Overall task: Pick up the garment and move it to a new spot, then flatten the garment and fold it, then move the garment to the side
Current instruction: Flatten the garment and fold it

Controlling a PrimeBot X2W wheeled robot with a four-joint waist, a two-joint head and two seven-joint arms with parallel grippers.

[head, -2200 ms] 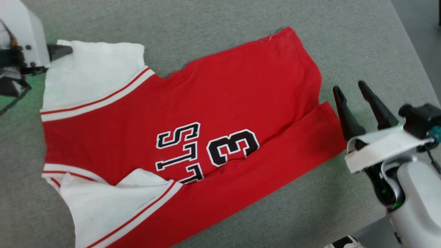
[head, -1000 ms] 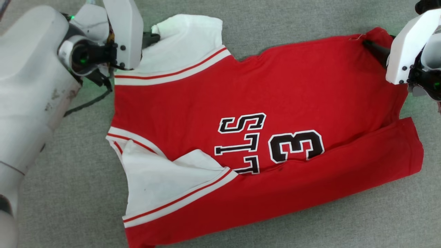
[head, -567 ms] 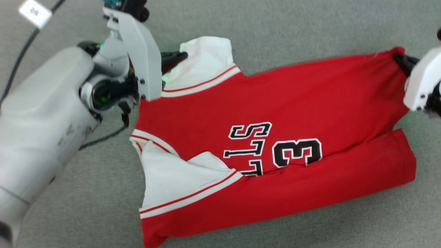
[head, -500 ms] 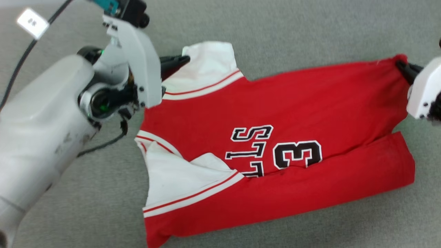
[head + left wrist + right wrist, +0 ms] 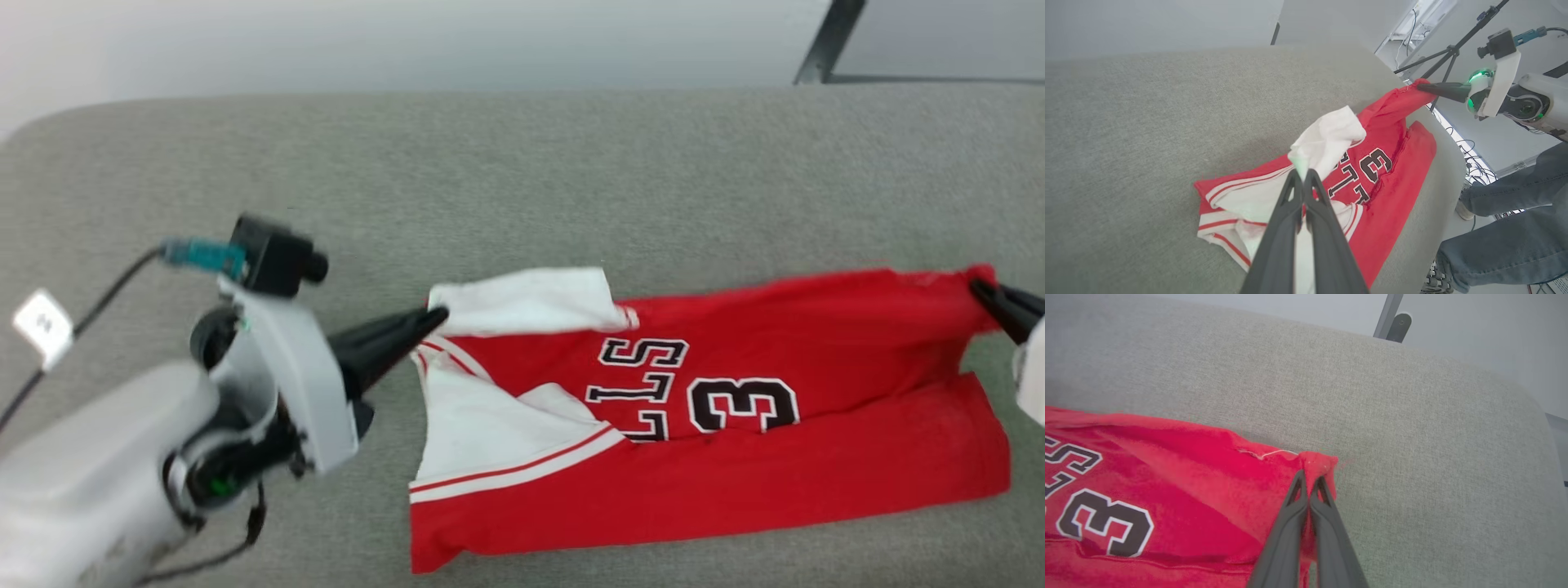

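Note:
The red garment [image 5: 816, 465] with its black print lies partly folded on the grey table [image 5: 490, 180], its far edge lifted. My left gripper [image 5: 437, 314] is shut on the corner of the upper white sleeve [image 5: 531, 302], seen pinched in the left wrist view [image 5: 1303, 173]. My right gripper [image 5: 980, 287] is shut on the far red hem corner, held between the fingertips in the right wrist view [image 5: 1308, 475]. A second white sleeve [image 5: 482, 433] lies flat on the near half. The garment [image 5: 1392, 171] stretches between both grippers; my right gripper [image 5: 1423, 86] is at its far end there.
Bare grey table surface lies beyond the garment toward the far edge [image 5: 408, 94]. A tripod [image 5: 1449, 53] and a person's legs in jeans [image 5: 1515, 228] stand off the table's right side. A dark post [image 5: 1390, 316] rises behind the table.
Both grippers have lifted the garment's far edge. The head camera has tilted up, showing the table's far edge.

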